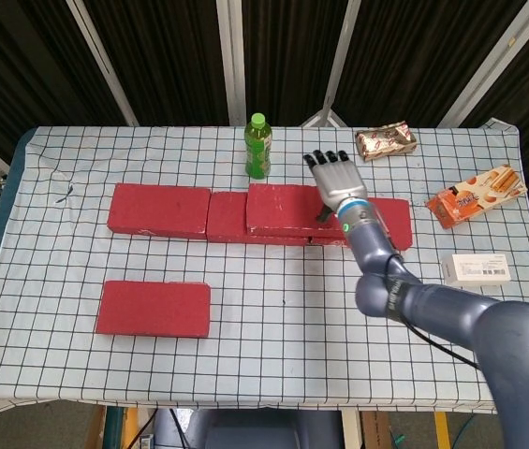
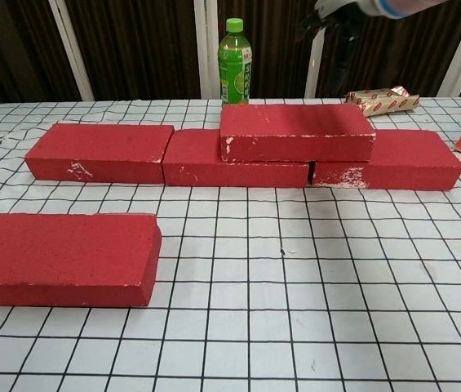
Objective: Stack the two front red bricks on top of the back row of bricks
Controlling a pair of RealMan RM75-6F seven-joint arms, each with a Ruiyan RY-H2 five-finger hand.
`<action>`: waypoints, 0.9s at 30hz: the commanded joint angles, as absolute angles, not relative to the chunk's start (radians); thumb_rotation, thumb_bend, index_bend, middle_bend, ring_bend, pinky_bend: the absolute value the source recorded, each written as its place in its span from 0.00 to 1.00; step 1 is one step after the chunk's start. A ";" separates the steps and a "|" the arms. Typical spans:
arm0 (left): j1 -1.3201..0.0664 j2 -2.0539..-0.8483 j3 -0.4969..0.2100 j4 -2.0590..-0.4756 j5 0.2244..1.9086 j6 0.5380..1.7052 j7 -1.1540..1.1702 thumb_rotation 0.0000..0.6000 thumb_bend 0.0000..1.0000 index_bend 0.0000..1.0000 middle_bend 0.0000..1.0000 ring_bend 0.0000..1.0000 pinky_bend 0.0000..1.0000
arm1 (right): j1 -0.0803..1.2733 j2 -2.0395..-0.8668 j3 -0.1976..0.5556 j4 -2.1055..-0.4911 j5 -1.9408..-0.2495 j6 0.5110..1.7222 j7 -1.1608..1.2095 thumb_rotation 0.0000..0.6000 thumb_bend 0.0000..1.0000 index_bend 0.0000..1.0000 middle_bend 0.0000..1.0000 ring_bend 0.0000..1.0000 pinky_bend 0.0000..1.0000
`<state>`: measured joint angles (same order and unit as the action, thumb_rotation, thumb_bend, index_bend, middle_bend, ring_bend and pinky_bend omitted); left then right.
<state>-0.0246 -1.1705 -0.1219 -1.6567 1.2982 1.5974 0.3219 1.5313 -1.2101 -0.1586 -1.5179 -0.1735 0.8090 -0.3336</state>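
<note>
Three red bricks form the back row: left [image 1: 159, 210], middle [image 1: 227, 217] and right [image 1: 386, 223]. A further red brick [image 1: 287, 208] lies stacked on the middle and right ones, also seen as the stacked brick [image 2: 297, 132] in the chest view. One red brick [image 1: 154, 308] lies alone at the front left, the front brick [image 2: 60, 258]. My right hand [image 1: 336, 178] hovers above the stacked brick's right end, fingers spread, holding nothing. In the chest view only the right hand's [image 2: 334, 10] lower part shows at the top edge. Of my left hand only a black fingertip shows, at the left edge of the head view.
A green bottle [image 1: 257, 147] stands just behind the back row. A snack packet [image 1: 386, 141], an orange biscuit box [image 1: 475, 195] and a white box [image 1: 476, 269] lie to the right. The checked tablecloth [image 1: 283, 309] covers the table.
</note>
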 commanded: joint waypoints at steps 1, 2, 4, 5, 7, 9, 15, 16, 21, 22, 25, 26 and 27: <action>-0.030 -1.178 -0.118 -1.637 1.328 1.599 0.295 1.00 0.07 0.02 0.00 0.00 0.10 | 1.238 -1.001 -0.139 -1.778 -0.563 1.088 -0.115 1.00 0.19 0.00 0.00 0.00 0.00; -0.034 -1.182 -0.115 -1.633 1.342 1.599 0.290 1.00 0.07 0.02 0.00 0.00 0.10 | 1.195 -0.985 -0.152 -1.793 -0.607 1.127 -0.103 1.00 0.19 0.00 0.00 0.00 0.00; -0.037 -1.188 -0.107 -1.626 1.369 1.599 0.282 1.00 0.07 0.00 0.00 0.00 0.11 | 1.115 -0.963 -0.173 -1.824 -0.707 1.204 -0.080 1.00 0.19 0.00 0.00 0.00 0.00; -0.038 -1.190 -0.102 -1.625 1.379 1.599 0.277 1.00 0.07 0.00 0.00 0.00 0.12 | 1.080 -0.955 -0.181 -1.836 -0.750 1.234 -0.069 1.00 0.19 0.00 0.00 0.00 0.00; -0.041 -1.189 -0.090 -1.626 1.407 1.596 0.263 1.00 0.07 0.01 0.00 0.00 0.17 | 0.994 -0.936 -0.209 -1.874 -0.839 1.309 -0.046 1.00 0.19 0.00 0.00 0.00 0.00; -0.043 -1.187 -0.080 -1.624 1.432 1.591 0.242 1.00 0.07 0.03 0.00 0.01 0.22 | 0.907 -0.928 -0.238 -1.900 -0.938 1.380 -0.033 1.00 0.19 0.00 0.00 0.00 0.00; -0.046 -1.192 -0.070 -1.625 1.466 1.591 0.213 1.00 0.07 0.03 0.00 0.02 0.23 | 0.692 -0.968 -0.286 -1.905 -1.090 1.541 -0.071 1.00 0.19 0.00 0.00 0.00 0.00; -0.046 -1.198 -0.070 -1.624 1.477 1.598 0.199 1.00 0.07 0.03 0.00 0.02 0.19 | 0.648 -0.987 -0.290 -1.899 -1.110 1.575 -0.084 1.00 0.19 0.00 0.00 0.00 0.00; -0.042 -1.227 -0.079 -1.654 1.478 1.609 0.086 1.00 0.04 0.00 0.00 0.00 0.02 | 0.482 -1.057 -0.307 -1.869 -1.192 1.683 -0.101 1.00 0.19 0.00 0.00 0.00 0.00; -0.044 -1.223 -0.075 -1.660 1.478 1.597 0.075 1.00 0.04 0.00 0.00 0.00 0.01 | 0.457 -1.068 -0.308 -1.860 -1.206 1.698 -0.110 1.00 0.19 0.00 0.00 0.00 0.00; -0.056 -1.209 -0.067 -1.672 1.461 1.551 0.097 1.00 0.01 0.00 0.00 0.00 0.00 | 0.393 -1.096 -0.310 -1.839 -1.239 1.727 -0.135 1.00 0.19 0.00 0.00 0.00 0.00; -0.061 -1.205 -0.067 -1.679 1.450 1.535 0.115 1.00 0.00 0.00 0.00 0.00 0.00 | 0.374 -1.103 -0.309 -1.831 -1.250 1.732 -0.139 1.00 0.19 0.00 0.00 0.00 0.00; -0.065 -1.202 -0.067 -1.684 1.443 1.525 0.128 1.00 0.00 0.00 0.00 0.00 0.00 | 0.363 -1.108 -0.309 -1.826 -1.258 1.734 -0.139 1.00 0.19 0.00 0.00 0.00 0.00</action>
<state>-0.0537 -1.2107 -0.0706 -1.6667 1.4627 1.5588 0.0917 0.3887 -1.0891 -0.3046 -1.8427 -1.2357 1.7189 -0.1272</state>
